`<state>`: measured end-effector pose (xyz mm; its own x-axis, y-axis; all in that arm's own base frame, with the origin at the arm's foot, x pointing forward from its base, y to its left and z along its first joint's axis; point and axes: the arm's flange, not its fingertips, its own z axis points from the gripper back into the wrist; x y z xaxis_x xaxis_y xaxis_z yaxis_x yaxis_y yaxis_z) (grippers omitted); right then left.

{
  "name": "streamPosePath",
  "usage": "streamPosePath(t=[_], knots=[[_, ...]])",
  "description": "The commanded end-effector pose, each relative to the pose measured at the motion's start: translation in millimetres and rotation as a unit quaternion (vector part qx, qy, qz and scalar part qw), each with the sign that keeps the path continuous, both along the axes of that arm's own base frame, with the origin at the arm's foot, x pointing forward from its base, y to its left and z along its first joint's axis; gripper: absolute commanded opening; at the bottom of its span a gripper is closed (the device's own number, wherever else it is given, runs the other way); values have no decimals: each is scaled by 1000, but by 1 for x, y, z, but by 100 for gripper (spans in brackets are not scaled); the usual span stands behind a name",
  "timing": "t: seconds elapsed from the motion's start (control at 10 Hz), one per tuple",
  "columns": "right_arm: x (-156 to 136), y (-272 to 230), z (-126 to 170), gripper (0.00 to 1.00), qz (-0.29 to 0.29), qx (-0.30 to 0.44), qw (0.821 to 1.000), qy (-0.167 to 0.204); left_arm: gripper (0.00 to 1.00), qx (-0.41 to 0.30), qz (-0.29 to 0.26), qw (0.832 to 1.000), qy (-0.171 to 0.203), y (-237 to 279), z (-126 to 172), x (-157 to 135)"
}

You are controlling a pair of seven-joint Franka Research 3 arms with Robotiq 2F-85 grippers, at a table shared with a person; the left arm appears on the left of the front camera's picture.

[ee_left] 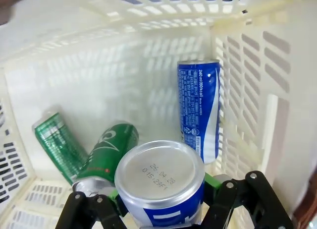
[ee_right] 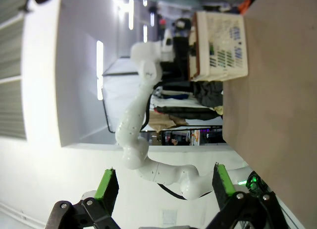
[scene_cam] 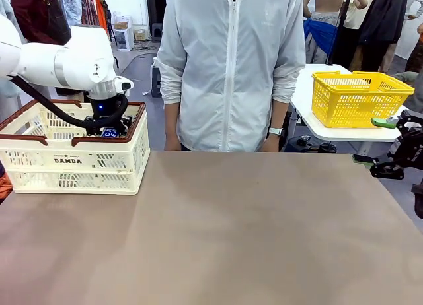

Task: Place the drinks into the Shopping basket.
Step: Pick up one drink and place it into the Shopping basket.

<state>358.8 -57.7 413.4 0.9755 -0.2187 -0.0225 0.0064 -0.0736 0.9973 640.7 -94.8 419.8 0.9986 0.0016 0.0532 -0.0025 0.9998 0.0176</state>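
Left gripper (ee_left: 161, 209): clamped on a blue can (ee_left: 159, 182), inside the crate (scene_cam: 39, 161) (far left of the table (scene_cam: 218, 239)).
Other cans: one blue (ee_left: 199, 107), two green (ee_left: 110, 148), lying in the crate.
Right gripper (scene_cam: 377, 141): fingers spread apart, nothing between them, at the table's right edge.

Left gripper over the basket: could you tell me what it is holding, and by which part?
The left gripper holds a blue and white can upright, its pads on opposite sides of the body just below the silver top.
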Motion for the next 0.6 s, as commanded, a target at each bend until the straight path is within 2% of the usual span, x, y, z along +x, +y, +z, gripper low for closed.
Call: streamPosePath(t=[0.0, 0.3, 0.4, 0.5], knots=[[-2, -2, 1, 100, 5, -1, 1000, -6, 0, 2, -1, 1000, 8, 3, 0, 8], [-2, -2, 1, 100, 5, -1, 1000, -6, 0, 8, 6, 1000, 17, 4, -8, 12], [-2, -2, 1, 100, 5, -1, 1000, -6, 56, 9, 6, 1000, 19, 4, -9, 13], [-2, -2, 1, 100, 5, -1, 1000, -6, 100, 9, 7, 1000, 22, 4, -8, 13]])
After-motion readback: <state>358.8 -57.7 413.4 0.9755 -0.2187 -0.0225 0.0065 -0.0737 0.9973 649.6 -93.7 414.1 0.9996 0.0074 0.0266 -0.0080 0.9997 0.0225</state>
